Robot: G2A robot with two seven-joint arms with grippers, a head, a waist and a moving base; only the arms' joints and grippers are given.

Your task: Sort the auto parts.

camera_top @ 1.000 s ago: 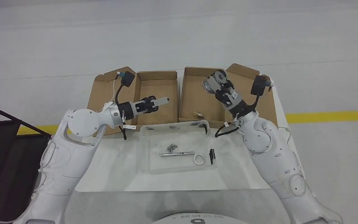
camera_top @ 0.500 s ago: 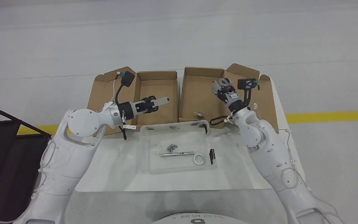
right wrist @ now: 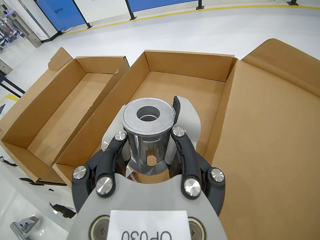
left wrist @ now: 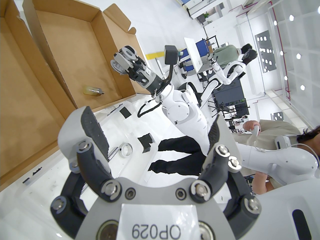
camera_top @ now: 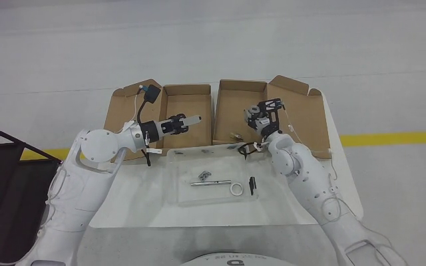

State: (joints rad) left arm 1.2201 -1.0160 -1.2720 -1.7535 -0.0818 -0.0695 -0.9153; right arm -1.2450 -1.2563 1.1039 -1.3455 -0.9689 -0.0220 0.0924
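My right gripper [right wrist: 148, 118] is shut on a grey metal cylinder [right wrist: 147, 136] with a round bore in its end. It holds the part above the floor of the right cardboard box [right wrist: 190, 93], and the top view places this gripper [camera_top: 255, 120] and cylinder [camera_top: 251, 114] over that box [camera_top: 233, 110]. A small capsule-shaped part [left wrist: 93, 91] lies in the same box. My left gripper [left wrist: 155, 131] is open with nothing in it, hovering over the left cardboard box [camera_top: 186, 136]; from above that gripper [camera_top: 192, 120] sits near the box's middle.
A clear tray [camera_top: 174, 193] in front of the boxes holds a bracket [camera_top: 203, 175], a thin rod [camera_top: 212, 183], a metal ring [camera_top: 236, 189] and a black piece [camera_top: 251, 184]. Both boxes have open flaps. Bare white table lies around the tray.
My right gripper has swung its wrist round and come down and nearer the tray with the cylinder, over the right box. The left arm has stayed still.
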